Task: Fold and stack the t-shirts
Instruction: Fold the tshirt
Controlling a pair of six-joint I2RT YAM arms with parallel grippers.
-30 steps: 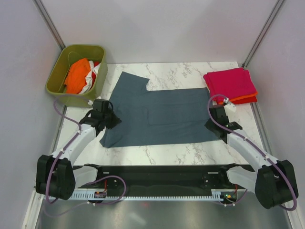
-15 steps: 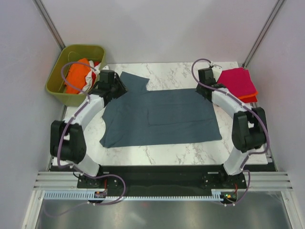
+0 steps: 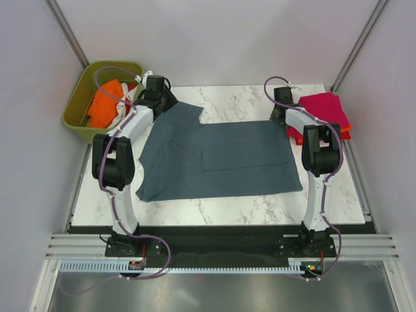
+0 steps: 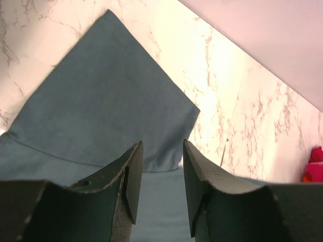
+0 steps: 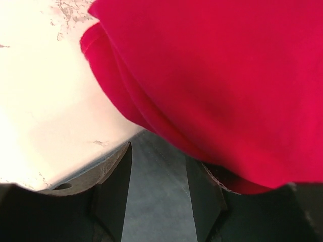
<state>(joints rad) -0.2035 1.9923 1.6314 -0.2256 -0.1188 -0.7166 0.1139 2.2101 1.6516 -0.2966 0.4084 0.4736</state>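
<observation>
A slate blue-grey t-shirt (image 3: 218, 156) lies spread flat on the marble table, one sleeve (image 4: 101, 101) pointing to the far left. My left gripper (image 3: 166, 104) (image 4: 160, 151) hovers open over that sleeve's base, with only cloth showing below the gap. At the shirt's far right corner my right gripper (image 3: 281, 120) (image 5: 157, 161) stands open too, with blue-grey cloth (image 5: 156, 201) under its fingers. It is right beside the folded magenta-pink t-shirt (image 3: 325, 110) (image 5: 227, 75). The magenta one lies on an orange-red one (image 3: 344, 134).
An olive-green bin (image 3: 75, 107) stands off the table's far left corner and holds an orange shirt (image 3: 104, 107) and a white one (image 3: 127, 104). Frame posts rise at both far corners. Bare marble (image 3: 247, 97) runs along the far edge.
Both arms swung from the shirt's sides out to its far edge. Both grippers opened on the way. The shirt has stayed flat where it was.
</observation>
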